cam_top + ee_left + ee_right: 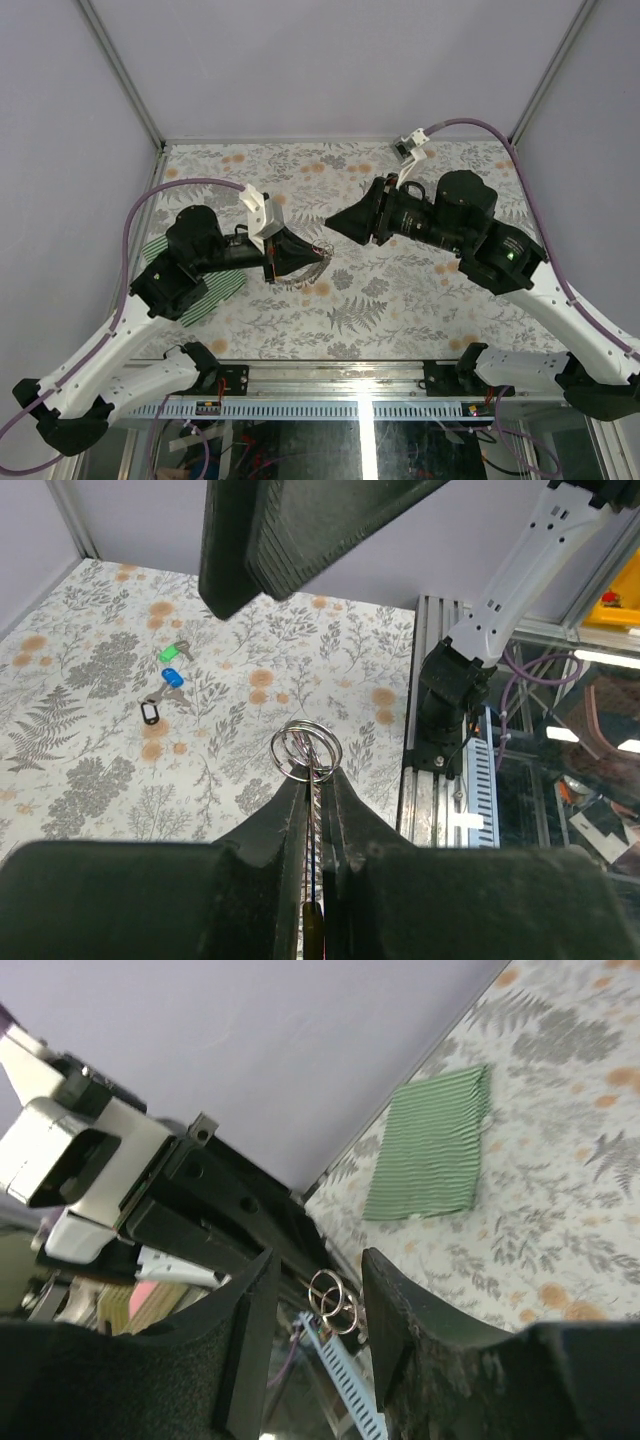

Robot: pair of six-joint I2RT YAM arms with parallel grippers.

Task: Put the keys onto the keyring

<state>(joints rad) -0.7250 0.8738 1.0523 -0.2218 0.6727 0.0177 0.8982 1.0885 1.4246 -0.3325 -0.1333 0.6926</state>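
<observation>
My left gripper (318, 776) is shut on the keyring (307, 750). Its silvery rings stick out past the fingertips, and a yellowish piece sits deep between the jaws. The keys lie on the floral table beyond it, one green (172, 652) and one blue (172, 676), with a small black tag (151, 712) beside them. My right gripper (320, 1260) is open and empty. It hangs just above and beyond the rings (335, 1300), which show through the gap between its fingers without touching them. From above, the two grippers (320, 261) (332, 224) nearly meet tip to tip, and the keys are hidden.
A green-and-white striped cloth (215, 285) lies on the table under the left arm, also seen as the cloth (435, 1150) behind the left gripper. The metal rail (360, 380) runs along the table's near edge. Grey walls close in the back and sides.
</observation>
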